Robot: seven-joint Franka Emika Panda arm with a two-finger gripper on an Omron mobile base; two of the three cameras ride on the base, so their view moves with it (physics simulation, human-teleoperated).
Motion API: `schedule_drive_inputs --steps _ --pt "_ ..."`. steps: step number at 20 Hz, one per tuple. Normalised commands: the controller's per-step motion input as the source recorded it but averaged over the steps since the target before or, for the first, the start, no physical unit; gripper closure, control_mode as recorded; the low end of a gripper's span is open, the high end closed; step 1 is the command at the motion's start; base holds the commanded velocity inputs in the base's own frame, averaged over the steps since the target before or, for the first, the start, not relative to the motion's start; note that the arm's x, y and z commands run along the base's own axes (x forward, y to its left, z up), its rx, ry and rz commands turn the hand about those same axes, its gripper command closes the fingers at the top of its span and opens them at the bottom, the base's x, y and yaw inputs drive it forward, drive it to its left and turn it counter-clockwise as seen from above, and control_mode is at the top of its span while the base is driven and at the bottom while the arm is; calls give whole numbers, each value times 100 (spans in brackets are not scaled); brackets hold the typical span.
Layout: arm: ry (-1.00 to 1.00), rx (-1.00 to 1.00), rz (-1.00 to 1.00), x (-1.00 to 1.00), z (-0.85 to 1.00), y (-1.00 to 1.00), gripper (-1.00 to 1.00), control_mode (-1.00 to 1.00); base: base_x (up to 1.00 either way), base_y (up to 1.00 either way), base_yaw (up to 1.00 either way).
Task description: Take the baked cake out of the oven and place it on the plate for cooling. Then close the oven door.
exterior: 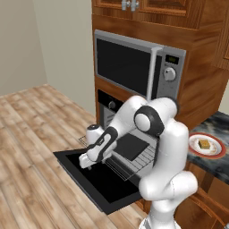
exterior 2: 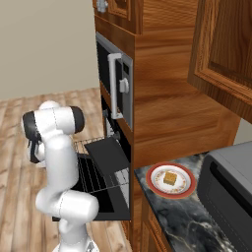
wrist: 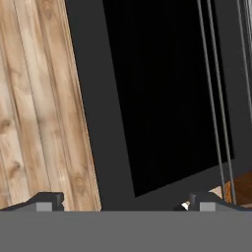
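the first part of the task looks done: the cake [exterior: 205,144] sits on the plate [exterior: 217,152], which rests on the dark stone counter [exterior 2: 187,216] to the right of the oven [exterior: 109,109]. in the right base view the cake lies near the middle of the plate, well clear of the red rim.

what is left is the door. the oven door [exterior: 96,181] hangs fully open, lying flat and low over the wooden floor [exterior: 31,147], and the wire rack [exterior: 138,161] is pulled out over it with the dark baking tray [exterior: 129,146] on top, now bare.

the gripper [exterior: 88,164] hovers just above the inner face of the door, near its left side, pointing down. its jaws stand wide apart and hold nothing; in the hand view the two fingertips [wrist: 47,201] frame the black door panel and the floor beside it.

my judgement: the rack probably needs to go back in, or at least not block the door, before the door can swing up and shut.
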Motion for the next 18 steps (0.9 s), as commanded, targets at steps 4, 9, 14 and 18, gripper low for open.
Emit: schedule_drive_inputs --steps 4,9,14,18 --pt "3 0 0 38 -35 14 -100 -100 0 0 0" --pt "3 0 0 44 -40 13 -100 -100 0 0 0" --pt "1 0 0 44 -39 2 -100 -100 0 0 0" --pt "0 0 0 41 -38 0 -100 -100 0 0 0"
